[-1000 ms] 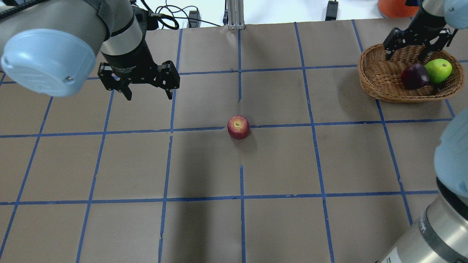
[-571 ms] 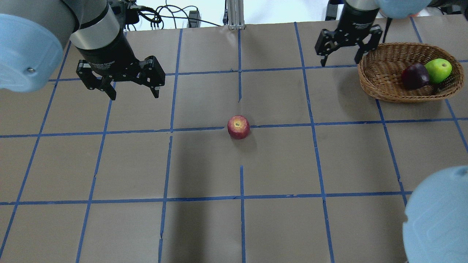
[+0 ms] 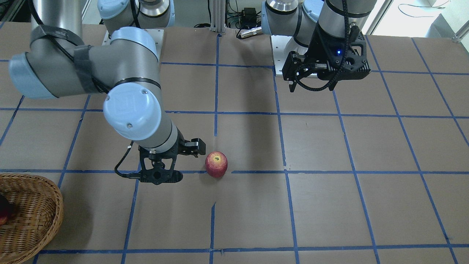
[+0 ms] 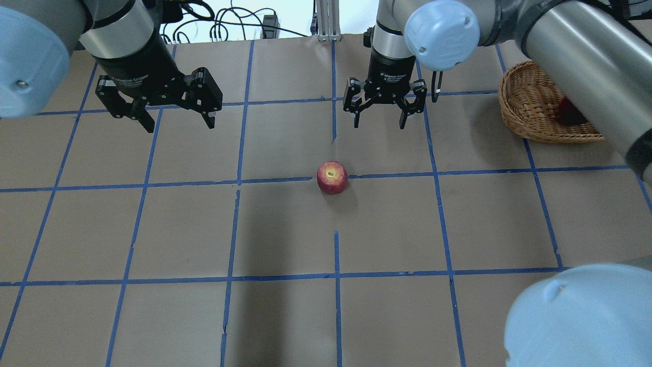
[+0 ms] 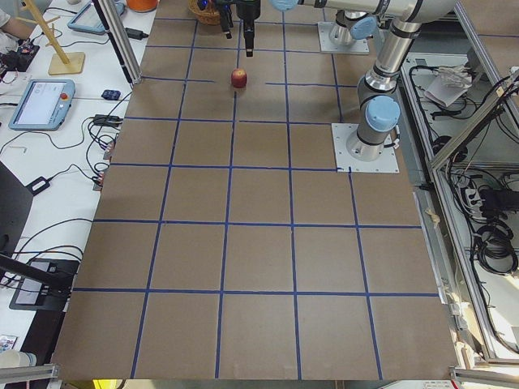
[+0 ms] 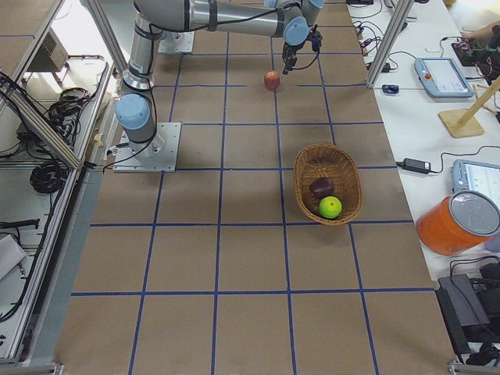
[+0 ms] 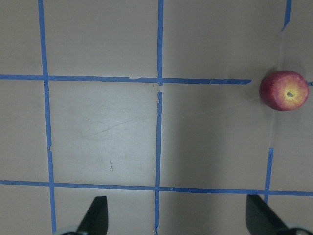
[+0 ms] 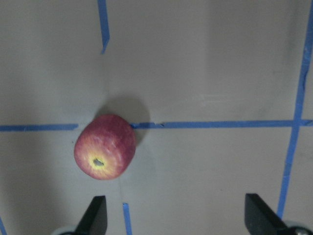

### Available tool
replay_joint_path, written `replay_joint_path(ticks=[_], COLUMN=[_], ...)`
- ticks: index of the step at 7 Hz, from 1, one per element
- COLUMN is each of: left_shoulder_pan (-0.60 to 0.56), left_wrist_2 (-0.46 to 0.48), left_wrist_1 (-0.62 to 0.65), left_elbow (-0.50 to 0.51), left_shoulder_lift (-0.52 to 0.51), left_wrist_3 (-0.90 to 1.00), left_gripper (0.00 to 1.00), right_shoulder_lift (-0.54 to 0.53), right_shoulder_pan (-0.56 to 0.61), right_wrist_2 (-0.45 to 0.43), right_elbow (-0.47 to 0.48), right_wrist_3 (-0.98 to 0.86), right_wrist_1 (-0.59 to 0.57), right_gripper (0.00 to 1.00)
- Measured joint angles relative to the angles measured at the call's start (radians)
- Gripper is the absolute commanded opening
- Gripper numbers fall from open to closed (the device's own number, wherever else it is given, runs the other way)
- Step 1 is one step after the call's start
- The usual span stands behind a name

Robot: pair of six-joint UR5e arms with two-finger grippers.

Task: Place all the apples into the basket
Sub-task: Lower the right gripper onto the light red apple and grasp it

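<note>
A light red apple with a yellowish stem end sits alone mid-table, also seen in the right wrist view. My right gripper hangs open above the table just beyond it, nothing between its fingers. My left gripper is open and empty over the far left squares; its wrist view shows the apple off to the side. The wicker basket stands at the far right, partly behind my right arm. In it lie a maroon apple and a lime-green apple.
Brown paper with a blue tape grid covers the table. Cables and a metal post run along the far edge. An orange container and tablets sit on the side bench beyond the basket.
My right gripper has swung left from the basket to a spot just beyond the lone apple, still open. My left gripper drifted slightly left and back.
</note>
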Motion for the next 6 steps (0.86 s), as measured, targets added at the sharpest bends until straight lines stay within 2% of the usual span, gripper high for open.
replay_joint_path(ticks=[3, 6], left_shoulder_pan=[0.014, 0.02], left_wrist_2=[0.001, -0.005], left_wrist_1=[0.005, 0.008], left_elbow=[-0.009, -0.014], left_shoulder_lift=[0.007, 0.007], left_wrist_3=[0.002, 0.003], left_gripper=[1.0, 1.0], right_shoulder_lift=[0.107, 0.151], right_shoulder_pan=[0.102, 0.117], right_wrist_2=[-0.002, -0.001], right_elbow=[0.006, 0.037], right_wrist_3=[0.13, 0.15], right_wrist_1=[-0.115, -0.137], right_gripper=[1.0, 1.0])
